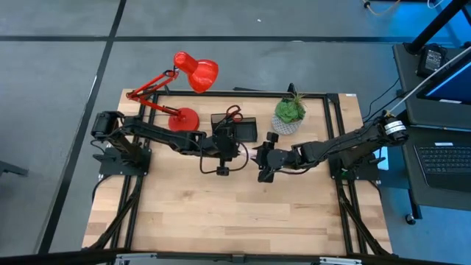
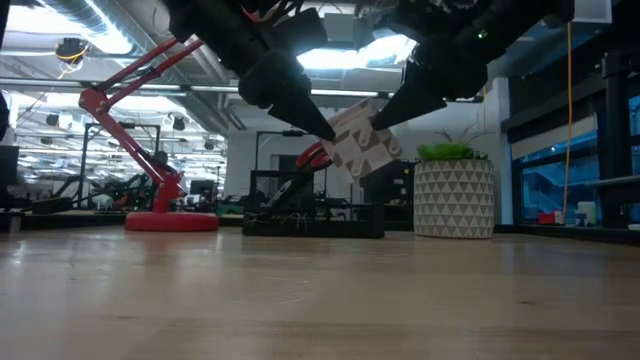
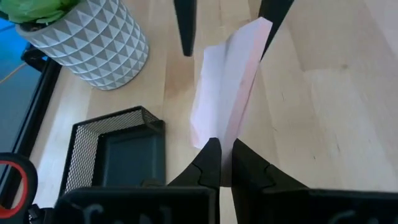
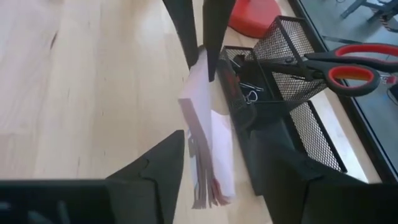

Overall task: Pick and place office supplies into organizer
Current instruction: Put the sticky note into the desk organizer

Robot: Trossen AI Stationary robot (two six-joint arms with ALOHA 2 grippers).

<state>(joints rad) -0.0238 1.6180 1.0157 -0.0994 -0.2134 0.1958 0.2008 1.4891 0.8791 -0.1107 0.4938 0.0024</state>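
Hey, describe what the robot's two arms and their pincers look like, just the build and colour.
Both arms are dark, jointed and slim, rising from black bases at the table's side edges. The left pincer has two black, tapering fingers. The right pincer has broader black fingers narrowing toward their tips. A silver-and-black collar ring sits near the right arm's base.

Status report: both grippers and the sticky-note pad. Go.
Left gripper shut on pink sticky-note pad, held above table. Right gripper open around pad's other end. Organizer beside; nothing blocking.
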